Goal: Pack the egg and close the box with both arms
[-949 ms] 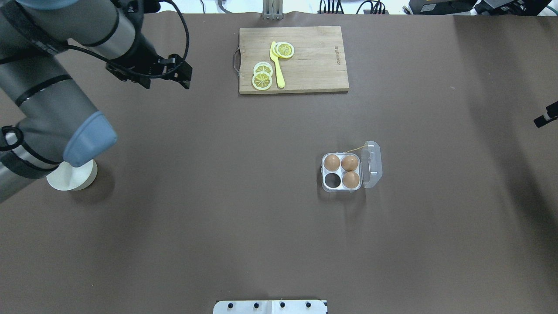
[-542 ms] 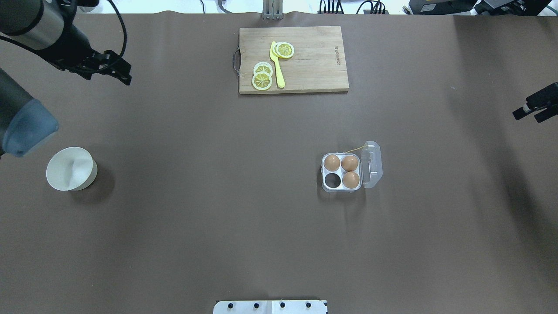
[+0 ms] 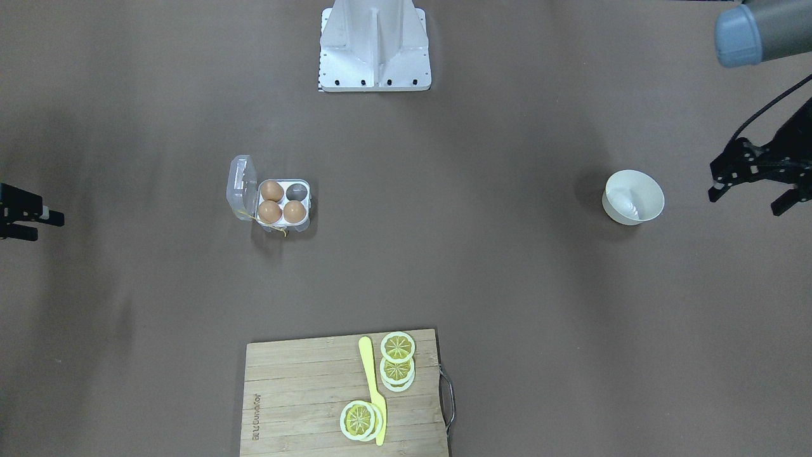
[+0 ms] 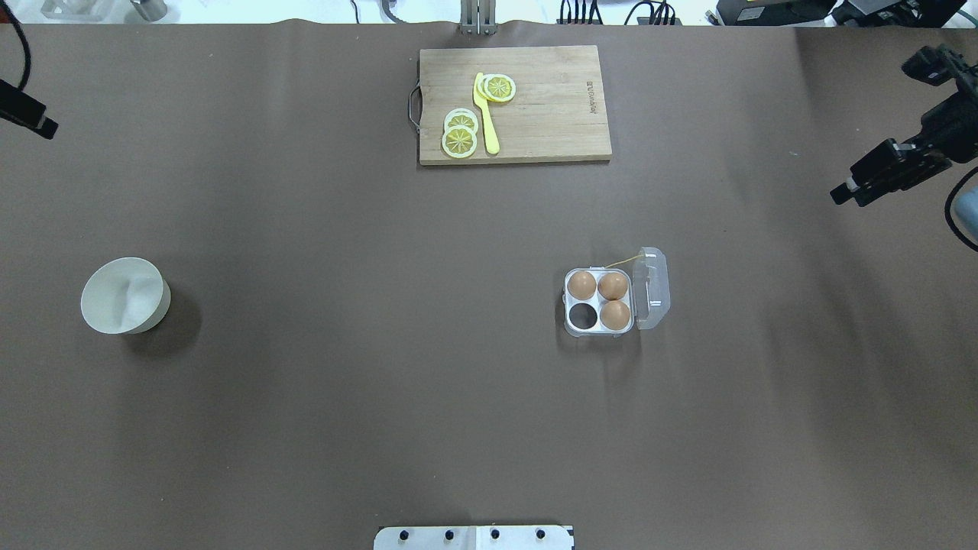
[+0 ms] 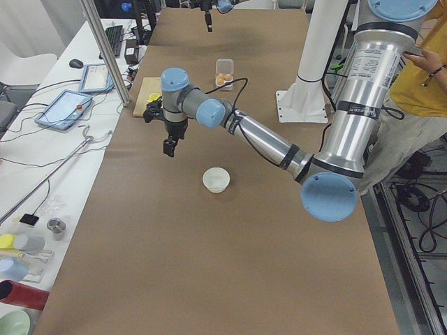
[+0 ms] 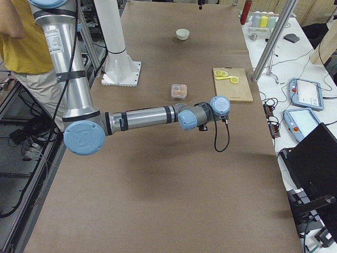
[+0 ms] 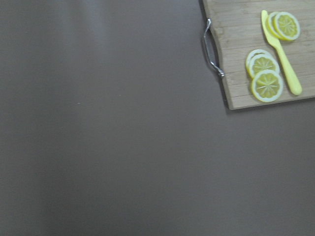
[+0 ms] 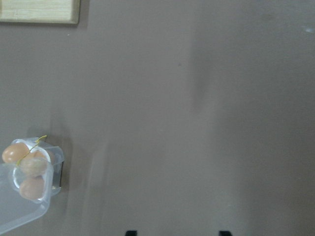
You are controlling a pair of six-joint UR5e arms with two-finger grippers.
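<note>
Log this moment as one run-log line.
box: lid open, three eggs in, one cup empty | bowl: looks empty | left gripper: open, near bowl | right gripper: open, far from box

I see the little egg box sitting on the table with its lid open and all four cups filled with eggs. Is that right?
Not quite. The lid is open, but the egg box holds only three eggs; the fourth cup is empty. The overhead view shows it.
</note>
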